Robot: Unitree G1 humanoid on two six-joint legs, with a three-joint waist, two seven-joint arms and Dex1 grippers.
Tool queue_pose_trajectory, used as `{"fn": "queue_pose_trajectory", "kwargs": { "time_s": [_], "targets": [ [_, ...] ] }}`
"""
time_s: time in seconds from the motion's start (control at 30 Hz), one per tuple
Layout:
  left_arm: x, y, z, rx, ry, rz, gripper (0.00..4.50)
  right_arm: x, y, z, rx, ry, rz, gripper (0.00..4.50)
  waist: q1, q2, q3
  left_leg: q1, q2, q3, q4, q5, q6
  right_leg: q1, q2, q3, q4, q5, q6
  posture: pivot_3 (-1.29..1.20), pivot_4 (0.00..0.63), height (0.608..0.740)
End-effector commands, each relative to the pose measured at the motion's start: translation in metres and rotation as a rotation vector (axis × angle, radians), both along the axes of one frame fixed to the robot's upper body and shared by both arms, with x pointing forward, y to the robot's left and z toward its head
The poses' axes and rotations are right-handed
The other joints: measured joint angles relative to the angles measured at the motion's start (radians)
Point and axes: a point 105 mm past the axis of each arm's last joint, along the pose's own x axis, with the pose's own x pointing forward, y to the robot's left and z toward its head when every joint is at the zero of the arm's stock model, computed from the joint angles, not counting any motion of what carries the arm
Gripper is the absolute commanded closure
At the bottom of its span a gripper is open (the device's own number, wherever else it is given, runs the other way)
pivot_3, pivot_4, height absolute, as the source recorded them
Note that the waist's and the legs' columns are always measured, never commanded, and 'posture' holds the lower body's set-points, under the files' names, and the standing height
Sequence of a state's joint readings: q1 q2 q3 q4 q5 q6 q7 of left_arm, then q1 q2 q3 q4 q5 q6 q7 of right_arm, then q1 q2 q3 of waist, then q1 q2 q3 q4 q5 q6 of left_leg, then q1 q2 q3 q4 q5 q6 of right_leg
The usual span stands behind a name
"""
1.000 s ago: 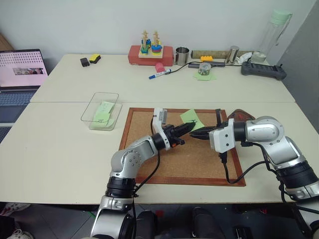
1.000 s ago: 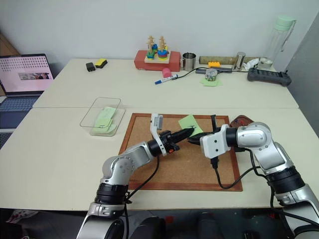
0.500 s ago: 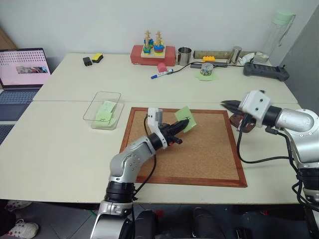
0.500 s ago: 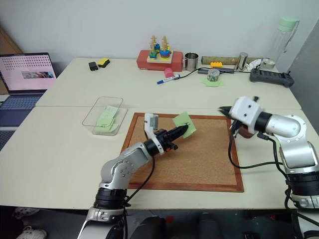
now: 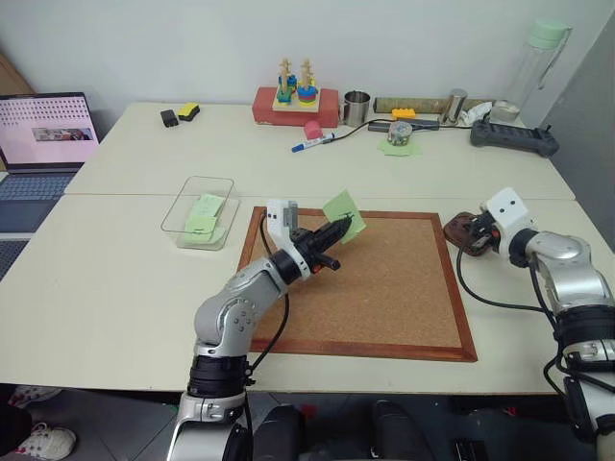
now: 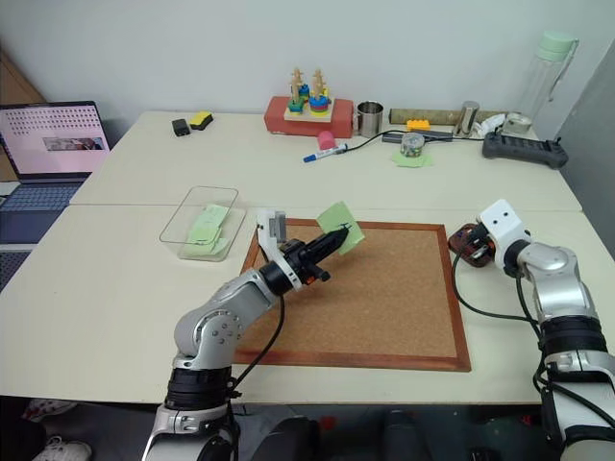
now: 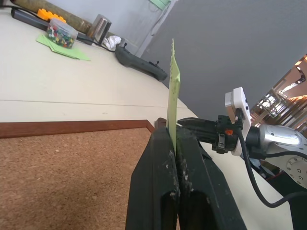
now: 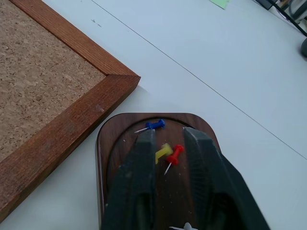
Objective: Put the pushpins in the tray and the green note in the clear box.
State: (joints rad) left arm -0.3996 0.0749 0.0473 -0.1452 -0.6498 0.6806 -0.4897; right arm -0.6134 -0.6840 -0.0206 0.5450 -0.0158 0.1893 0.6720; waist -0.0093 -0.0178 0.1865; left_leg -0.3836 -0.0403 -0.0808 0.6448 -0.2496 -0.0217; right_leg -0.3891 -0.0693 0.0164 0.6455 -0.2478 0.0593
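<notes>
Right end effector straddles red pushpin in tray.

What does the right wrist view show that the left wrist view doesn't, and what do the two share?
Right wrist only: the tray beside the board's corner, holding a blue pin, a yellow pin and a red pin, with the right gripper over it, jaws apart.

Left wrist only: the left gripper, jaws shut on the green note standing edge-on, plus a pin box and a controller at the table's far edge.

Both: the cork board and the table.
</notes>
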Motion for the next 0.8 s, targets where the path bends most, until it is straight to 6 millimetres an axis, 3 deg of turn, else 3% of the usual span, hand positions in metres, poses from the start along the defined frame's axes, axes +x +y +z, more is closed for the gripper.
{"fn": "queue_pose_trajectory", "kwargs": {
  "time_s": [0.03, 0.1, 0.23, 0.33, 0.4, 0.5, 0.6, 0.7, 0.8],
  "targets": [
    [-0.006, 0.001, 0.013, -0.014, -0.047, -0.009, 4.50, 0.003, 0.001, 0.018, 0.022, -0.042, 0.001, 2.53, 0.001, 0.000, 0.000, 0.000, 0.000, 0.000, 0.000, 0.000, 0.000, 0.000, 0.000, 0.000, 0.000, 0.000, 0.000, 0.00, 0.150, 0.740],
    [-0.005, 0.003, 0.013, -0.010, -0.049, -0.002, 4.50, 0.003, 0.000, 0.020, 0.025, -0.043, -0.004, 1.94, 0.001, 0.000, 0.000, 0.000, 0.000, 0.000, 0.000, 0.000, 0.000, 0.000, 0.000, 0.000, 0.000, 0.000, 0.000, 0.00, 0.150, 0.740],
    [-0.005, 0.012, 0.017, 0.008, -0.066, 0.030, 4.50, -0.001, 0.001, 0.037, -0.013, -0.080, 0.049, 1.17, 0.000, 0.000, 0.000, 0.000, 0.000, 0.000, 0.000, 0.000, 0.000, 0.000, 0.000, 0.000, 0.000, 0.000, 0.000, 0.00, 0.150, 0.740],
    [-0.003, 0.028, 0.022, 0.051, -0.101, 0.101, 4.50, -0.012, 0.016, 0.059, -0.033, -0.121, 0.174, 1.17, -0.002, 0.000, 0.000, 0.000, 0.000, 0.000, 0.000, 0.000, 0.000, 0.000, 0.000, 0.000, 0.000, 0.000, 0.000, 0.00, 0.150, 0.740],
    [0.000, 0.044, 0.026, 0.085, -0.124, 0.176, 4.50, -0.024, 0.037, 0.074, -0.040, -0.151, 0.318, 1.17, -0.004, 0.000, 0.000, 0.000, 0.000, 0.000, 0.000, 0.000, 0.000, 0.000, 0.000, 0.000, 0.000, 0.000, 0.000, 0.00, 0.150, 0.740],
    [-0.001, 0.082, 0.031, 0.177, -0.153, 0.332, 4.50, -0.054, 0.086, 0.098, -0.003, -0.177, 0.607, 1.17, -0.011, 0.000, 0.000, 0.000, 0.001, -0.002, 0.000, 0.000, 0.000, 0.000, 0.001, -0.001, 0.000, 0.000, 0.000, 0.00, 0.150, 0.740],
    [-0.003, 0.133, 0.040, 0.298, -0.196, 0.526, 4.50, -0.070, 0.128, 0.118, 0.036, -0.220, 0.755, 1.17, -0.022, 0.000, 0.000, 0.000, 0.002, -0.004, -0.001, 0.000, 0.000, -0.001, 0.001, 0.000, 0.000, 0.000, 0.000, 0.00, 0.150, 0.740],
    [0.003, 0.175, 0.052, 0.373, -0.230, 0.720, 4.50, -0.076, 0.151, 0.126, 0.064, -0.234, 0.819, 1.17, -0.022, -0.001, 0.001, 0.000, 0.002, -0.006, -0.001, 0.000, 0.000, -0.001, 0.001, -0.001, 0.000, 0.000, 0.000, 0.00, 0.150, 0.740],
    [0.011, 0.204, 0.059, 0.430, -0.243, 0.843, 4.50, -0.082, 0.165, 0.123, 0.074, -0.196, 0.872, 1.17, -0.011, -0.002, 0.001, 0.001, 0.002, -0.007, 0.000, 0.000, 0.000, 0.000, 0.001, -0.001, 0.000, 0.000, 0.000, 0.00, 0.150, 0.740]
  ]
}}
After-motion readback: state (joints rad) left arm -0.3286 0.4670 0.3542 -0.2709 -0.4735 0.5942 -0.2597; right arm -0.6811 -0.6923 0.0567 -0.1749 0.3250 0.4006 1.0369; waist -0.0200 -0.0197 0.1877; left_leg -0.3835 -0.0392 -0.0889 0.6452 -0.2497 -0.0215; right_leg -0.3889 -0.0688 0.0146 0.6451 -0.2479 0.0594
